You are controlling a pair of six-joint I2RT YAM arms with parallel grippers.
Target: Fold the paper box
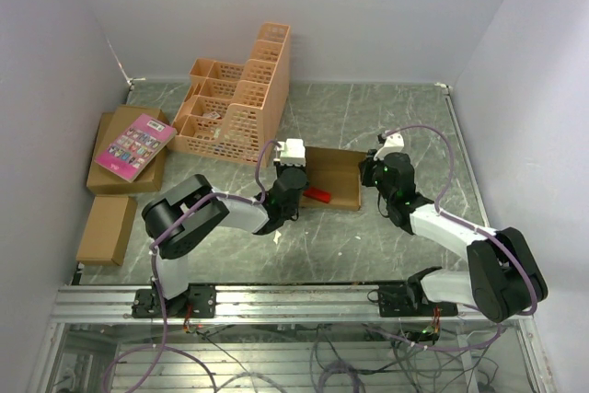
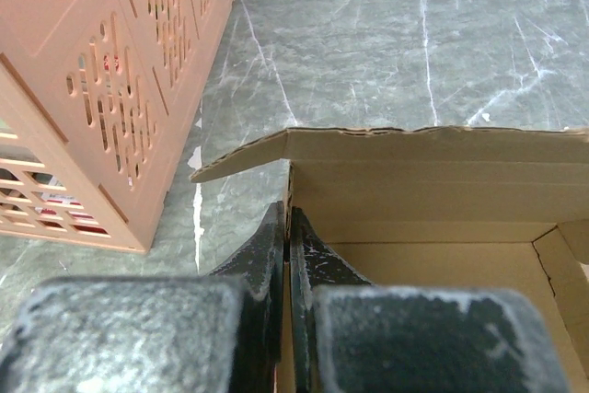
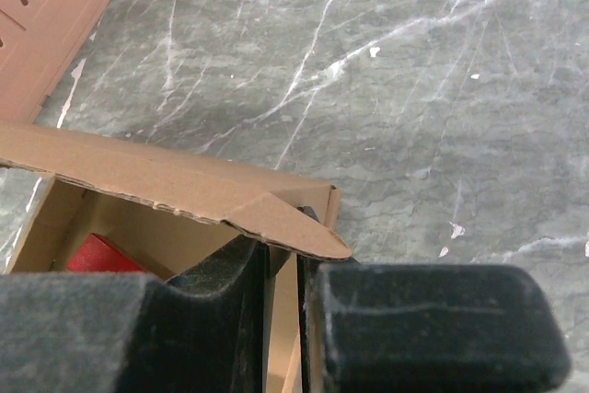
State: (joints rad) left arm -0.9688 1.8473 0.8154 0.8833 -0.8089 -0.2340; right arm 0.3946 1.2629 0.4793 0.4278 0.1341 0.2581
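Rightward, overhead: red item [image 3: 97, 255] in box [image 3: 166, 181]

In the paper box [image 3: 156, 177] a red thing [image 3: 97, 255], maybe a block, hides partly behind the right gripper [image 3: 283, 260].

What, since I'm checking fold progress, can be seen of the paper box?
The paper box is plain brown corrugated cardboard, half-formed into a shallow open tray on the table. A long flap stands raised, edge ragged. A red thing lies inside. The left gripper is shut on its left wall; the right gripper flanks its right wall.
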